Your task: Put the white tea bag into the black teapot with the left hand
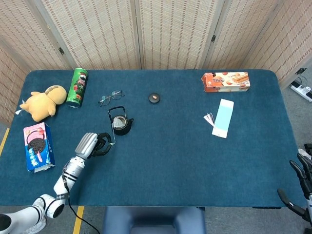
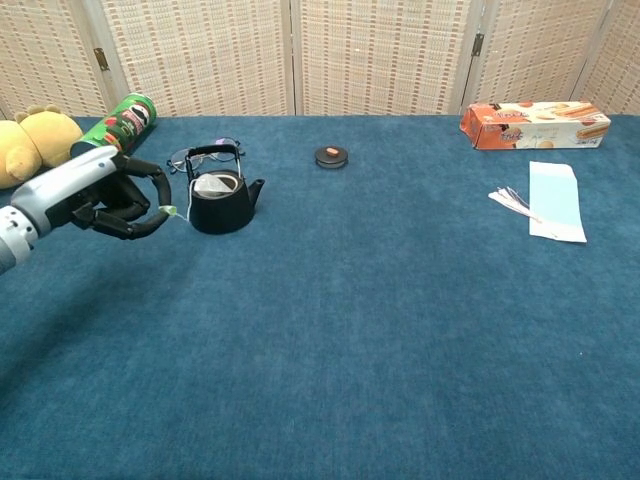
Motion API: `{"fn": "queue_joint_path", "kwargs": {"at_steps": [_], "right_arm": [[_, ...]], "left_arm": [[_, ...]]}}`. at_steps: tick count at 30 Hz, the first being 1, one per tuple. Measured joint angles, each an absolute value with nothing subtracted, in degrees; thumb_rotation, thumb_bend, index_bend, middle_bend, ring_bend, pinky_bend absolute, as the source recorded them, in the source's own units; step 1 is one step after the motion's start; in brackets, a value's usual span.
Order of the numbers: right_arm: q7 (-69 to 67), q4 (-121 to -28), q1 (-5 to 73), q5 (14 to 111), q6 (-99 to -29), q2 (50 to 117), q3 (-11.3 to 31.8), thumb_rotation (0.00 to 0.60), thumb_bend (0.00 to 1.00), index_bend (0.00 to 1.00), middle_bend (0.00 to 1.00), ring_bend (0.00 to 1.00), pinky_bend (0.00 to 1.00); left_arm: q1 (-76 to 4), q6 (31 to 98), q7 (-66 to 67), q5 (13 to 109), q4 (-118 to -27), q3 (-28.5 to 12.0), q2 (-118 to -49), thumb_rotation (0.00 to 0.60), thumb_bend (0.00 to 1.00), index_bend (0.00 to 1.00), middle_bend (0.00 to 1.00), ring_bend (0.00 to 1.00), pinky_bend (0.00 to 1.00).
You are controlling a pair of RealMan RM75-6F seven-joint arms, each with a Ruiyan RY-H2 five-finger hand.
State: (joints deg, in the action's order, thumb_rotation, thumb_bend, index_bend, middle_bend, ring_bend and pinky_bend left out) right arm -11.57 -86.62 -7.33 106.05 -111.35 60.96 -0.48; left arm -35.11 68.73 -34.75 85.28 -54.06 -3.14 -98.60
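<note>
The black teapot [image 1: 120, 125] [image 2: 222, 203] stands upright on the blue table, left of centre. The white tea bag [image 2: 212, 184] lies inside its opening, most of it showing. A thin string runs from the pot to a small green tag [image 2: 170, 211]. My left hand [image 1: 92, 145] [image 2: 105, 195] pinches that tag between curled fingers, low over the table, just left of and nearer than the pot. My right hand [image 1: 303, 181] shows only at the lower right edge of the head view, off the table, fingers apart and holding nothing.
The teapot lid [image 1: 154, 98] lies behind the pot to the right, and glasses [image 1: 111, 97] just behind the pot. A green can [image 1: 77, 87], yellow plush [image 1: 43, 102] and cookie box [image 1: 38, 146] sit at the left. An orange box [image 1: 225, 81] and pale blue packet [image 1: 223, 118] are at the right.
</note>
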Motion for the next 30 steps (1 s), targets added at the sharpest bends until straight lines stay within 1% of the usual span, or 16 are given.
{"fn": "queue_joint_path", "kwargs": {"at_steps": [2,4,8,9,11,17,22,24,25,30], "right_arm": [[-11.75,-86.4,-7.45,106.04,-111.7,60.97,-0.44,0.6,0.32,0.0,0.0,0.0,0.0],[-11.94,-86.2,-7.58,106.03,-111.96,60.98,-0.44,0.6,0.32,0.0,0.0,0.0,0.0],[-12.18,-86.05,-7.61,106.04,-112.15,60.95,-0.41,0.6,0.32,0.0,0.0,0.0,0.0],[-12.27,-86.04,-7.57,105.99,-112.11,60.93,-0.39,0.6,0.32,0.0,0.0,0.0,0.0],[-12.4,-86.04,-7.48,105.85,-111.95,60.87,-0.35,0.6,0.32,0.0,0.0,0.0,0.0],[-12.78,-85.94,-7.5,105.61,-112.12,60.77,-0.26,0.6,0.32,0.0,0.0,0.0,0.0],[-12.27,-86.07,-7.36,105.76,-111.66,60.82,-0.34,0.6,0.32,0.0,0.0,0.0,0.0],[-11.9,-86.26,-7.24,105.8,-111.32,60.85,-0.37,0.6,0.32,0.0,0.0,0.0,0.0],[-11.77,-86.33,-7.19,105.8,-111.18,60.86,-0.39,0.6,0.32,0.0,0.0,0.0,0.0],[-11.25,-86.83,-6.85,105.44,-110.21,60.82,-0.37,0.6,0.32,0.0,0.0,0.0,0.0]], "left_arm": [[-34.56,68.72,-35.19,85.46,-53.99,-2.72,-98.46,0.6,0.56,0.65,1.0,1.0,1.0],[-34.19,68.44,-35.32,85.76,-54.55,-2.11,-97.67,0.6,0.56,0.58,1.0,1.0,1.0],[-33.87,66.87,-34.2,86.49,-56.77,-0.61,-95.07,0.6,0.55,0.35,1.0,1.0,1.0],[-33.85,66.32,-33.53,86.61,-57.86,-0.31,-94.17,0.6,0.54,0.31,1.0,1.0,1.0],[-33.86,65.6,-32.3,86.72,-59.73,-0.01,-92.8,0.6,0.52,0.26,1.0,1.0,1.0],[-33.93,64.26,-25.92,86.55,-66.5,0.06,-87.98,0.6,0.5,0.22,1.0,1.0,1.0],[-34.85,61.28,-17.19,83.97,-73.42,-1.1,-82.94,0.6,0.5,0.16,1.0,1.0,1.0],[-35.97,57.83,-12.49,81.54,-76.88,-1.65,-80.18,0.6,0.5,0.1,1.0,1.0,1.0],[-36.64,55.83,-10.5,80.22,-78.31,-1.93,-78.91,0.6,0.5,0.08,1.0,1.0,1.0],[-42.2,43.4,0.45,68.91,-84.87,-4.25,-72.57,0.6,0.5,0.06,1.0,1.0,1.0]]}}
